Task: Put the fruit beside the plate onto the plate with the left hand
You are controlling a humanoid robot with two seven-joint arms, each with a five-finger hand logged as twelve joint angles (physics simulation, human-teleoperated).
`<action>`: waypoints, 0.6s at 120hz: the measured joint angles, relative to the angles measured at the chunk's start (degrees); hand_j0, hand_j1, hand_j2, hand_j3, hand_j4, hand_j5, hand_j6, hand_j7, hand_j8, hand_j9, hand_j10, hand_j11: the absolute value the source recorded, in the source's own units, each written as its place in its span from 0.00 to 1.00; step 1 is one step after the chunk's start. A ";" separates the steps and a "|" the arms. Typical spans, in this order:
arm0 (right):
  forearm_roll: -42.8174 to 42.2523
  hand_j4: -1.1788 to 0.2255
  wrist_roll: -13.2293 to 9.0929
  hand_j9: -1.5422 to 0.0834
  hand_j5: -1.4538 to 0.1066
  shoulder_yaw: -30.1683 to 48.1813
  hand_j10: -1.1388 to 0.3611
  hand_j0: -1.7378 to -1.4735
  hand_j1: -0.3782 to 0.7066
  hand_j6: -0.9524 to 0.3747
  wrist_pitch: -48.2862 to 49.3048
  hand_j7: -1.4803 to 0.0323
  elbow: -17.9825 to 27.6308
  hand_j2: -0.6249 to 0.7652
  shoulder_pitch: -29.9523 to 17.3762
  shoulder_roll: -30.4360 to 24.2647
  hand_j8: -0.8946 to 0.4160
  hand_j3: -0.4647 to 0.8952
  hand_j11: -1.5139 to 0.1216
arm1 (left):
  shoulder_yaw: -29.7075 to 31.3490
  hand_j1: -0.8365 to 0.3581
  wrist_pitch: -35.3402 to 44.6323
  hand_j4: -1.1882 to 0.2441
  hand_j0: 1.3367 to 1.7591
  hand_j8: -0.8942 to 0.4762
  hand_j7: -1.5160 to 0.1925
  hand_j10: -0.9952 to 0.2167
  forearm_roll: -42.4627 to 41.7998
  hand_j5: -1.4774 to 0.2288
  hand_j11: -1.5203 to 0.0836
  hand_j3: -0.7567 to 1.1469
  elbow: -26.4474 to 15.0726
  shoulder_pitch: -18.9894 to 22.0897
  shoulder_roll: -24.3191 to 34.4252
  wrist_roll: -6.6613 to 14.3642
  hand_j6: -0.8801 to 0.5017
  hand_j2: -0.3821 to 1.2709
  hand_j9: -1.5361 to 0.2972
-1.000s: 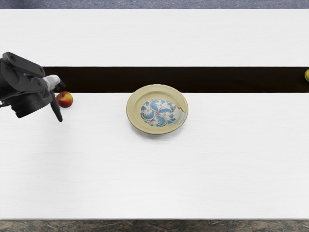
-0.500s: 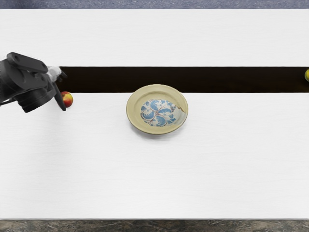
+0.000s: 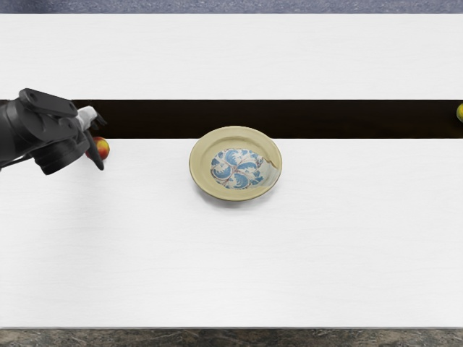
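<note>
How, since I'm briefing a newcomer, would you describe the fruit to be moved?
Start at the patterned plate mid-table and look left along the dark slot. There, partly hidden by the black left hand, sits a small red-and-yellow apple; the only other fruit is yellow-green, at the far right edge.

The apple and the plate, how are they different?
The apple is small, round and red with some yellow; the plate is much bigger, flat and cream-yellow, with a blue pattern in the middle. The apple is partly hidden behind the left hand; the plate shows whole, with nothing on it. Both sit on the white table, beside the dark gap.
</note>
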 joint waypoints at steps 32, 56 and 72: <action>0.00 0.83 0.00 0.93 0.92 0.00 0.75 0.30 0.05 0.70 0.00 0.96 0.00 0.45 0.00 0.00 0.67 0.34 0.91 | 0.28 0.72 0.01 0.64 0.76 0.45 0.68 0.59 -0.03 0.66 0.73 0.40 1.94 1.31 0.00 0.00 0.44 0.26 0.64; 0.00 0.83 0.00 0.93 0.92 0.00 0.75 0.30 0.05 0.70 0.00 0.96 -0.01 0.45 0.00 0.00 0.67 0.34 0.91 | 0.27 0.69 -0.01 0.62 0.76 0.43 0.66 0.57 -0.01 0.63 0.70 0.40 2.87 1.97 -0.25 0.00 0.42 0.27 0.62; 0.00 0.83 0.00 0.93 0.92 0.00 0.75 0.30 0.05 0.70 0.00 0.96 -0.01 0.45 0.00 0.00 0.67 0.34 0.91 | 0.22 0.67 -0.06 0.60 0.76 0.42 0.64 0.56 -0.01 0.62 0.69 0.40 2.99 2.37 -0.44 0.00 0.40 0.27 0.61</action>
